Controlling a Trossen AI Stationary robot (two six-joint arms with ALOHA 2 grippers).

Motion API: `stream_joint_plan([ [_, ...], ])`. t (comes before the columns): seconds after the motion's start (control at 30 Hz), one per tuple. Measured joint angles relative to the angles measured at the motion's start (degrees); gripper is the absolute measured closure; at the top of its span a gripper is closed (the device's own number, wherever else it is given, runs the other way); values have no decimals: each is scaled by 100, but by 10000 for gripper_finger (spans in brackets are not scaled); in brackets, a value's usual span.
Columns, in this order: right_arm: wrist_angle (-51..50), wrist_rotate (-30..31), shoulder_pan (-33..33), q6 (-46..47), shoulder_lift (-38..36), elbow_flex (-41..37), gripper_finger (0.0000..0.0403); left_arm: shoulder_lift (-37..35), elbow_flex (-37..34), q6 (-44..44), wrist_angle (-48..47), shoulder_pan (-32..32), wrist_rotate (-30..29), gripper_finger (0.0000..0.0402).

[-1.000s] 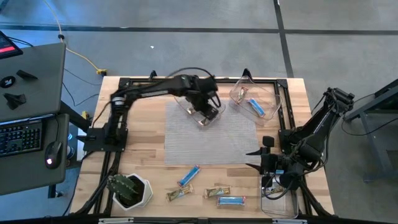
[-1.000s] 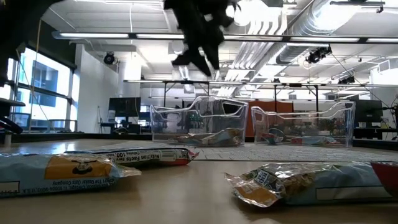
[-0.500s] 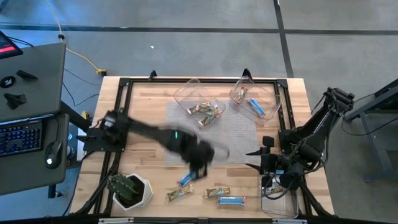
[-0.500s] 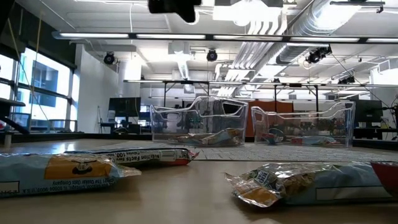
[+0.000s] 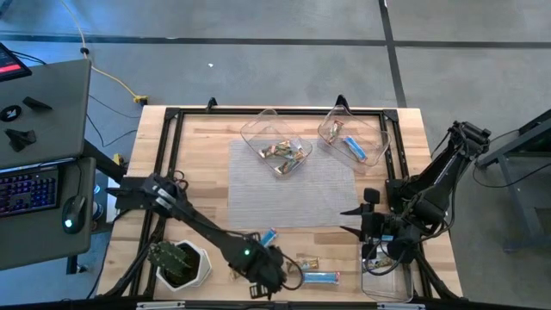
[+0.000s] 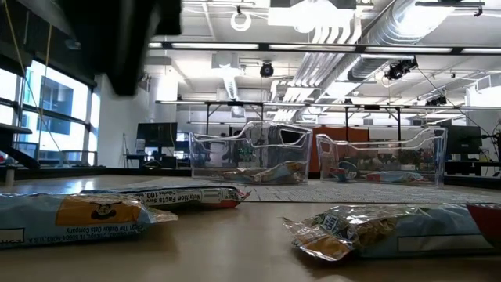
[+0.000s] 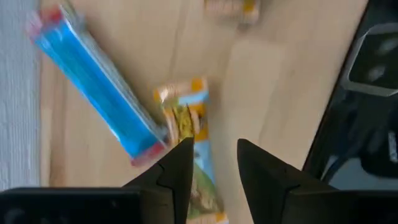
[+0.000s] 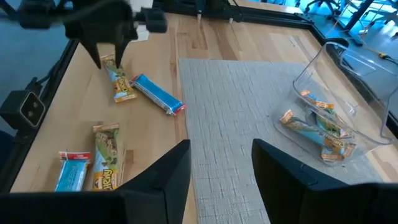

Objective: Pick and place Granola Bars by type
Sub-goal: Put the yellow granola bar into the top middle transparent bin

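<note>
Wooden desk [image 5: 198, 155] with a grey mat [image 5: 293, 185] in the middle, seen from above. Left gripper [image 5: 263, 274] down at the near edge, right over a tan bar, just beside the blue bar [image 5: 263, 242] lying diagonally off the mat's near edge. Another tan bar [image 5: 303, 263] and a blue one [image 5: 320, 277] close by, long axes roughly along the desk edge. Far side: two clear bins, tan bars in the left bin [image 5: 277, 142], a tan and a blue one in the right bin [image 5: 355, 138]. Right gripper [image 5: 355, 219] parked at the right side, fingers spread, empty.

Low view: bars lying flat in front, bins behind.

Left wrist: fingers [image 7: 180, 168] parted, nothing gripped, the tan bar [image 7: 189, 140] running partly under the left finger; blue bar alongside, angled.

Right wrist: same bars, left gripper hovering over one.
</note>
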Motion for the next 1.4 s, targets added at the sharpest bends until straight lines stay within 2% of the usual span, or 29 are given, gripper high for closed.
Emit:
stream_joint_plan([
  [0.13, -2, 185, 0, -7, 0, 0, 249, 124, 0, -198, -409, 16, 507, 254],
  [0.43, 4, 190, 0, 9, 0, 0, 249, 160, -44, -532, -251, 3, 466, 181],
  [0.6, 2, 190, 0, 17, 0, 0, 249, 157, -519, -920, -144, -37, 687, 177],
  [0.7, 2, 187, 0, 17, 2, 0, 249, 152, -902, -925, 217, -105, 970, 177],
  [0.93, 2, 196, 0, 20, 0, 0, 249, 128, -1401, -941, 494, -95, 1096, 177],
  [1.07, 4, 199, 0, 20, 1, 0, 249, 109, -1484, -803, 638, -95, 1032, 196],
  [1.4, 4, 203, 0, 22, 0, 0, 249, 36, -1465, -608, 580, 14, 1135, 311],
])
